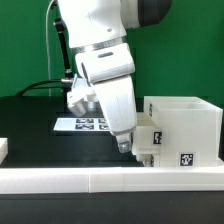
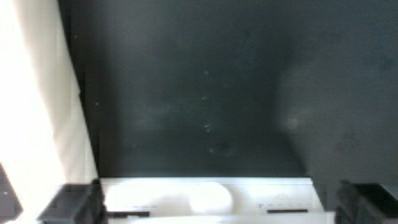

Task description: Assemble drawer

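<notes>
Arm reaches down over the black worktop [image 1: 30, 125]; claw [image 1: 126, 146] sits low at the side of the hollow white case [image 1: 185, 128] facing the exterior view's left, right by a small white tray [image 1: 148, 140] against that case. Wrist view: dark fingertips [image 2: 73, 203] stand apart on either side of a white tray [image 2: 205, 196]; it is not gripped. Marker board [image 1: 80, 124] lies flat behind the arm, with a low white rail [image 1: 100, 180] along the worktop's near edge.

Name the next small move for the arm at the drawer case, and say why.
Probably a slow push further into the case. The pincer sits low at the case's open side, with a small white tray between its fingers in the wrist view; it is not gripped.
</notes>
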Robot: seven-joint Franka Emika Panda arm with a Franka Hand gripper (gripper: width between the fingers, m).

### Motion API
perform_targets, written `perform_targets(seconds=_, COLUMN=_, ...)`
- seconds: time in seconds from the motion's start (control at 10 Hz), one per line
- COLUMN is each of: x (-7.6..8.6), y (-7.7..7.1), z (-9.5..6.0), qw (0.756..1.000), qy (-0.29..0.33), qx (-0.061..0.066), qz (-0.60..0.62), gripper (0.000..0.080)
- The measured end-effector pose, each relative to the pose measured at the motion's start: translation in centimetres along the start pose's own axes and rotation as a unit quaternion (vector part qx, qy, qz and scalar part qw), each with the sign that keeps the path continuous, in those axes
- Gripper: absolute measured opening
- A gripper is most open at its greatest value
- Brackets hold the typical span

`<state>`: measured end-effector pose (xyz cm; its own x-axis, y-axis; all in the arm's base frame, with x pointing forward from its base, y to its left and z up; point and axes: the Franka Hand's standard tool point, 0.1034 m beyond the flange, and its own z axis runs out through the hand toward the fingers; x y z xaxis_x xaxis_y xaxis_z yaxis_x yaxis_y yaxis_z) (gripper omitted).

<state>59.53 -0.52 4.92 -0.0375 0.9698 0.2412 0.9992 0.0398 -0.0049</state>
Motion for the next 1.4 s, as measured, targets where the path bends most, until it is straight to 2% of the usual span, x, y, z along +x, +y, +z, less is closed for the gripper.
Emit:
perform_targets(seconds=0.3, x=0.1, y=0.0, z=0.1, qw=1.0, qy=0.001, qx=0.0, qz=-0.001, gripper=0.0649)
perform_targets(seconds=0.4, x=0.9, y=0.2, z=0.1, qw=1.0, qy=0.003, qx=-0.002, qz=-0.009, gripper=0.0649)
perform_targets(seconds=0.7, x=0.8, y=0.3, z=0.0, qw=0.999, qy=-0.012, qx=-0.003, qz=-0.035, gripper=0.0649)
perform_targets(seconds=1.2, x=0.6, y=0.0, z=0.3, qw=1.0, qy=-0.014, qx=-0.001, qz=0.008, gripper=0.0649)
perform_targets(seconds=1.4, x=0.9, y=0.6, z=-0.8, qw=1.0, qy=-0.017, qx=-0.01, qz=0.003, gripper=0.0649)
